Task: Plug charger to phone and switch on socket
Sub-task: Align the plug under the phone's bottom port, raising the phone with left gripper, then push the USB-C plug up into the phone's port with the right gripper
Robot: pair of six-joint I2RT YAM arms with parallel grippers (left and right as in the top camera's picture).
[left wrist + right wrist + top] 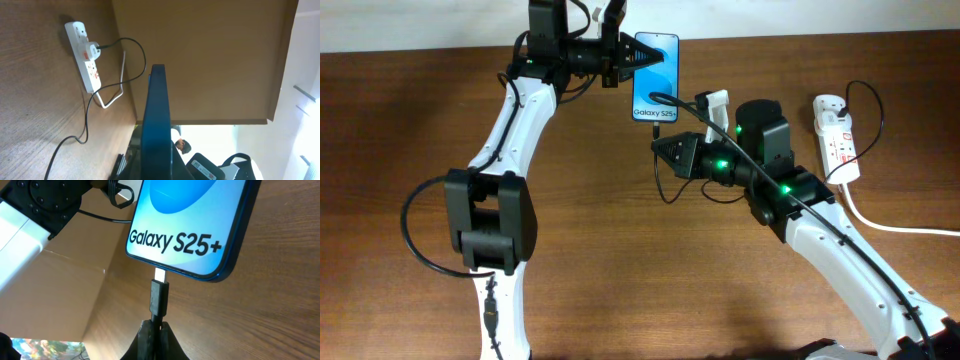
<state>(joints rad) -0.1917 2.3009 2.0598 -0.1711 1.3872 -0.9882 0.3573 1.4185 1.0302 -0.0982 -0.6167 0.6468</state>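
1. As seen from overhead, shows the phone [655, 78] pinched at its upper left edge by the left fingers [626, 60], with a bright blue screen facing up and "Galaxy S25+" in black at the end nearest the right fingers [670, 155].
2. From the right wrist, shows those fingers [144, 341] pressed together on the black plug of the charger [160, 297], straight ahead of their tips, with its metal tip touching the phone's bottom edge at the port. Cannot tell how far in.
3. Trails off from the right fingers as thin black cable, looping just beside them over the bench [410, 120].
4. Well off to the right of the right fingers, finds the socket [835, 135] flat on the bench: a white strip with red-marked switches, holding one plug in an outlet with thin black cable leaving it, and a thick white cord [890, 222] curving away from its near end. Cannot read the switch positions.
5. From the left wrist, shows the phone edge-on as a dark blue sliver dead ahead, with the socket far beyond it, up and to the left.
6. Underneath everything, brown wood-grain bench. Past its edge, a plain brown panel [210, 60], then a bright room with what looks like a person's head [181, 145].
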